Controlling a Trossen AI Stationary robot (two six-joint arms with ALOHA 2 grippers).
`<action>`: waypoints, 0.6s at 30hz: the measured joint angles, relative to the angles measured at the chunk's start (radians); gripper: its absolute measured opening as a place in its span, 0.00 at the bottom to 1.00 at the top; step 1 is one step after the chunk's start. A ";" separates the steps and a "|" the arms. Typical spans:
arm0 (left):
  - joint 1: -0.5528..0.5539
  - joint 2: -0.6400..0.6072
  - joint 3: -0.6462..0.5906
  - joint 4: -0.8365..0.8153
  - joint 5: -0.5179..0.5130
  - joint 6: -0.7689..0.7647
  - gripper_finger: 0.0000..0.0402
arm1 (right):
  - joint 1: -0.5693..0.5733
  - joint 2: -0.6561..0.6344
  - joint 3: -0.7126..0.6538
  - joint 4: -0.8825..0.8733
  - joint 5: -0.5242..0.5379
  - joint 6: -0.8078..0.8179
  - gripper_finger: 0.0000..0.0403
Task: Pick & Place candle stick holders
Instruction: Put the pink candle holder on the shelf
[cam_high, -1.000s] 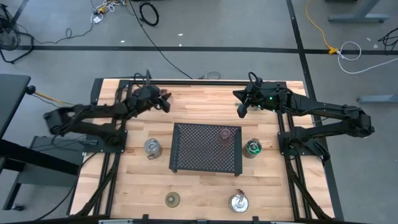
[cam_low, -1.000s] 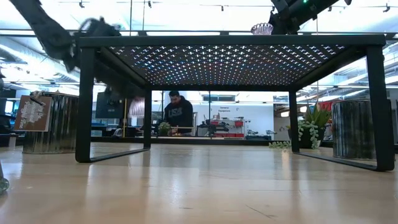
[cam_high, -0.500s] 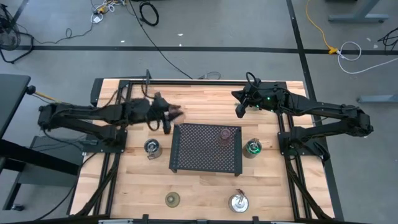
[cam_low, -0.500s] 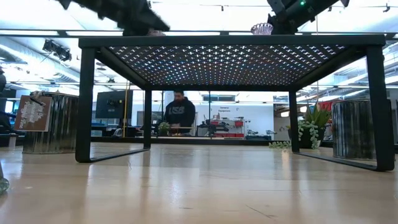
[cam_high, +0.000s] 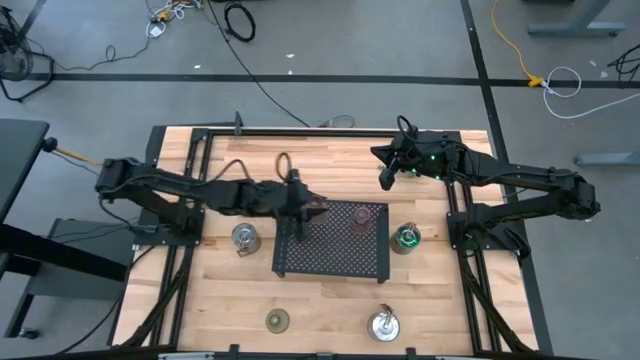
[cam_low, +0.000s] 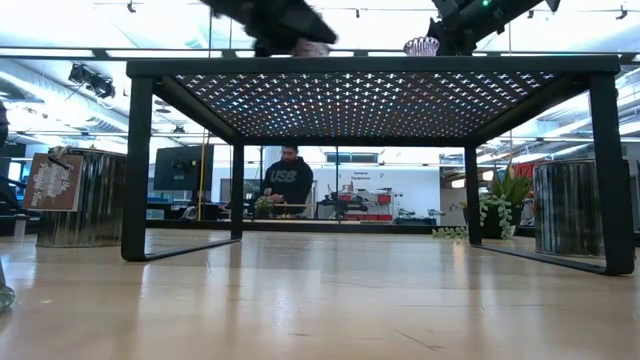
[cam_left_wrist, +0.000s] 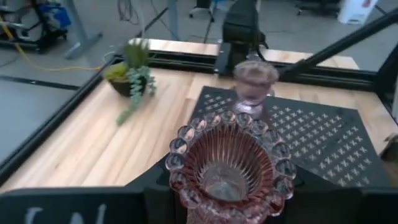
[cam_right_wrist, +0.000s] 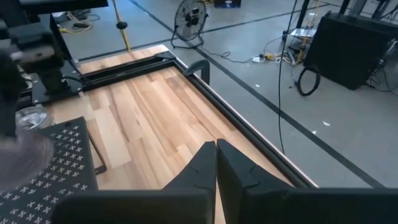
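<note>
Grey floor with cables surrounds the wooden table, and in the low view a person in a dark top stands far behind it. At the centre of the table stands the black perforated tray.

From 9 o'clock the left arm reaches to the tray's corner at about 11 o'clock; the left gripper grasps a pink candle stick holder and holds it over that corner. The second pink holder stands upright on the tray toward 1 o'clock.

The right arm waits at 2 o'clock of the table, and the right gripper is clenched with nothing between its fingers.

One silver holder stands on the wood at 9 o'clock of the tray, another silver holder at 5 o'clock. The olive-green holder is at 7 o'clock. A metal can with a green sheen sits just beside the tray at 3 o'clock.
</note>
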 joint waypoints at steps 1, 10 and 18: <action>-0.003 0.020 0.019 -0.011 0.012 0.003 0.32 | 0.000 0.000 0.000 0.000 0.000 0.000 0.03; -0.009 0.173 0.147 -0.057 0.031 0.005 0.32 | 0.000 0.000 0.000 -0.006 0.000 -0.006 0.03; -0.009 0.213 0.183 -0.051 0.073 0.003 0.32 | 0.000 0.000 0.000 -0.013 0.001 -0.021 0.03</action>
